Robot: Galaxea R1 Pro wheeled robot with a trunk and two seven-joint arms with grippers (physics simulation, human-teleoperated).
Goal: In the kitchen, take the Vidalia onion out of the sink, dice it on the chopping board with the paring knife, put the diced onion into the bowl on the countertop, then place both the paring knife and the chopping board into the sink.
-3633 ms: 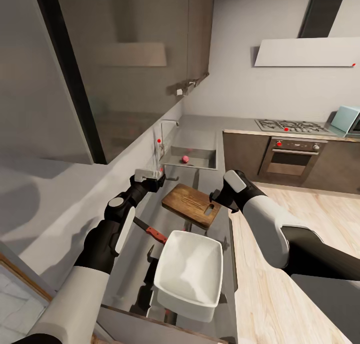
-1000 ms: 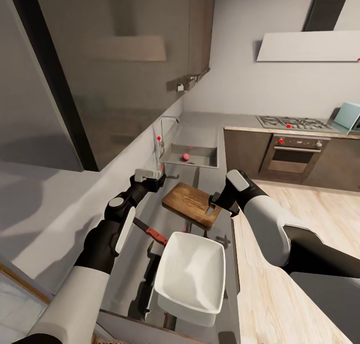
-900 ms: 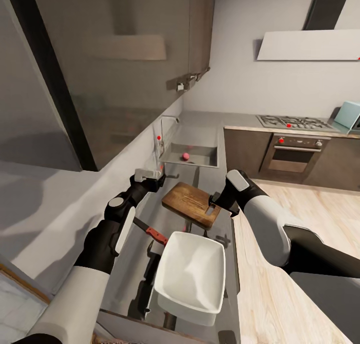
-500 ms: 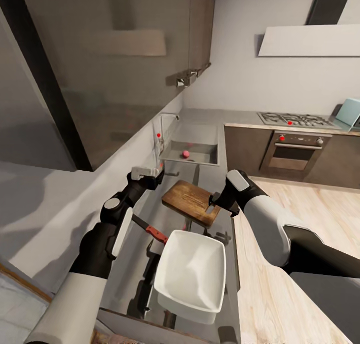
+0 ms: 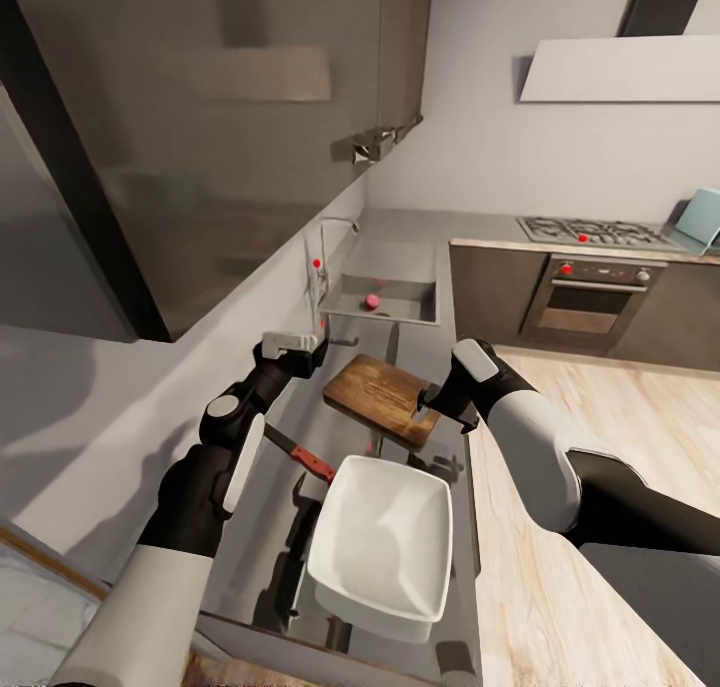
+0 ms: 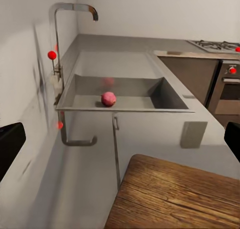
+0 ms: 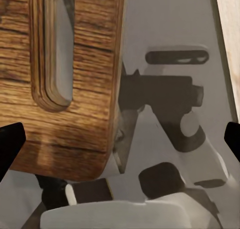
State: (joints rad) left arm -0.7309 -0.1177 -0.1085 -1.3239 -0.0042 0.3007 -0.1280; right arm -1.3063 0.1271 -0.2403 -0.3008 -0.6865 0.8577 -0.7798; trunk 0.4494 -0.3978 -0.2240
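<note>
Hovering left tool: spread wide, grasping nothing, hanging over the long grey metallic worktop.
Right tool: also spread and empty, sitting above the slotted end of the dark brown wooden chopping board.
Onion: small pinkish round onion lying ahead of the left tool in the rectangular steel sink.
Knife: dark-bladed, reddish-handled paring knife lying behind the left tool, beside the white squarish bowl.

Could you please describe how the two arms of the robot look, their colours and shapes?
Each arm has a glossy white, rounded upper shell, then bulky black segments toward the wrist. The left arm carries a white oval panel on its forearm and a grey round joint cap. Its left end effector is light grey and boxy. The right arm shows a light grey plate near the right end effector. No cables are visible.
</note>
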